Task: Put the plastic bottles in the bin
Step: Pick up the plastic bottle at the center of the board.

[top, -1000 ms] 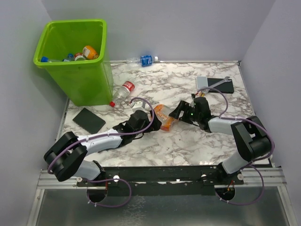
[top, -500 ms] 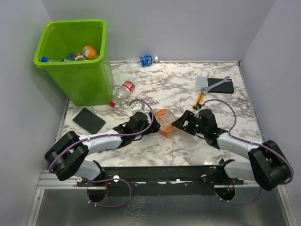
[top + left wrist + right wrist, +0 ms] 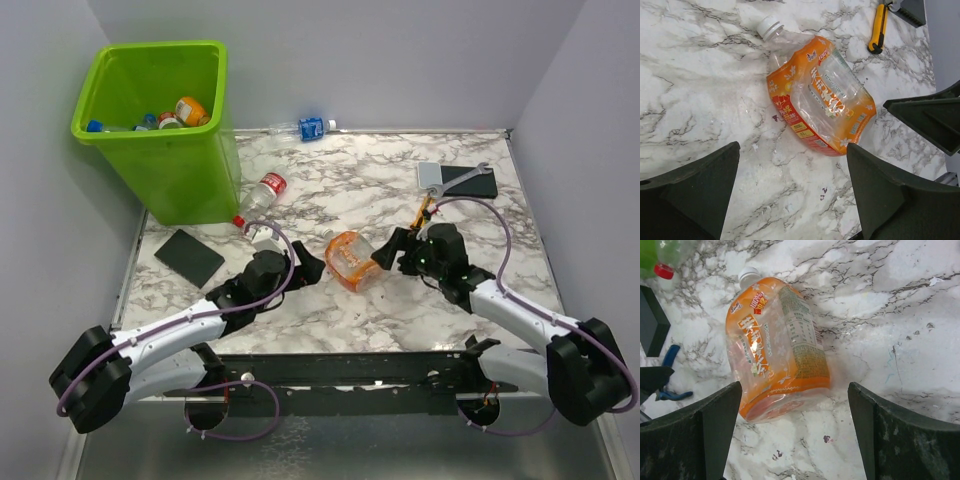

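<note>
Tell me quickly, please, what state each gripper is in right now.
Left gripper: open, holding nothing.
Right gripper: open, holding nothing.
The orange bottle lies loose on the table between them.

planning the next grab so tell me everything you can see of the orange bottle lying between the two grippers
The orange bottle is clear plastic, crumpled and seemingly empty, with a white cap and an orange printed label wrapped round its body. It lies on its side on the marble table, close between the open left gripper and right gripper; neither grips it.
</note>
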### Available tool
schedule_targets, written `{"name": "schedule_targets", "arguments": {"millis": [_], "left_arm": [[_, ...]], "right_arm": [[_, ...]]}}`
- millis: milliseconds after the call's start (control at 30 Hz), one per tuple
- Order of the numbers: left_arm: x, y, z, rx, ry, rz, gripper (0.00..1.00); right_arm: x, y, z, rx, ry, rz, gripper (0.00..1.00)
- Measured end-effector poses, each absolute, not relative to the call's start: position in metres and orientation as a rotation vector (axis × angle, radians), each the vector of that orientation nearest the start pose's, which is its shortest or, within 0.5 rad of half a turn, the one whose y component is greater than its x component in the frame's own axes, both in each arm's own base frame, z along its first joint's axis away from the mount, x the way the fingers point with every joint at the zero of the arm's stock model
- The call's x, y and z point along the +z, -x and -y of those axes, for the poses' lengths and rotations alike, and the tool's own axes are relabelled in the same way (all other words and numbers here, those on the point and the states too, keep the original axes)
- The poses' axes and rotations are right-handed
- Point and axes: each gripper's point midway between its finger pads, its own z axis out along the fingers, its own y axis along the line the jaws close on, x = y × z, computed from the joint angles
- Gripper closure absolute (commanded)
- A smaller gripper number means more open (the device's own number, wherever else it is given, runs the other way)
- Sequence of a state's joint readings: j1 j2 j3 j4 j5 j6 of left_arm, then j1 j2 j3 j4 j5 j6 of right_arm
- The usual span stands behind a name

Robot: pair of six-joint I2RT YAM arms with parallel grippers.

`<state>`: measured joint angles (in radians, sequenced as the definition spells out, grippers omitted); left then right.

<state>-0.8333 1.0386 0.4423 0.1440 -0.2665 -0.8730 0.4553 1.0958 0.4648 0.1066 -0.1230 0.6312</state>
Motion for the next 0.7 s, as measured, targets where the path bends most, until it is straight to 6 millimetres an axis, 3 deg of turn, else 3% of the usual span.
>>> {"name": "schedule_targets", "arguments": {"millis": [267,433,600,700], "left_arm": [[0.114,-0.236,0.234,-0.784,0.225,-2.100,0.12],[0.111,-0.235,0.233,-0.786,0.222,-2.102,0.12],[0.102,-0.234,0.237,-0.786,0.211,-2.125,0.13],[0.089,-0.234,0.239,-0.768,0.201,-2.162,0.14]], "right_arm": [[0.066,-0.289,-0.198,0.720,-0.012,-2.316,0.13],[0.059,-0.305,-0.208,0.714,0.045,-2.334,0.20],[0.058,-0.304,-0.215,0.766,0.064,-2.321,0.33],[0.051,-0.294,-0.218,0.830,0.022,-2.327,0.38]]}}
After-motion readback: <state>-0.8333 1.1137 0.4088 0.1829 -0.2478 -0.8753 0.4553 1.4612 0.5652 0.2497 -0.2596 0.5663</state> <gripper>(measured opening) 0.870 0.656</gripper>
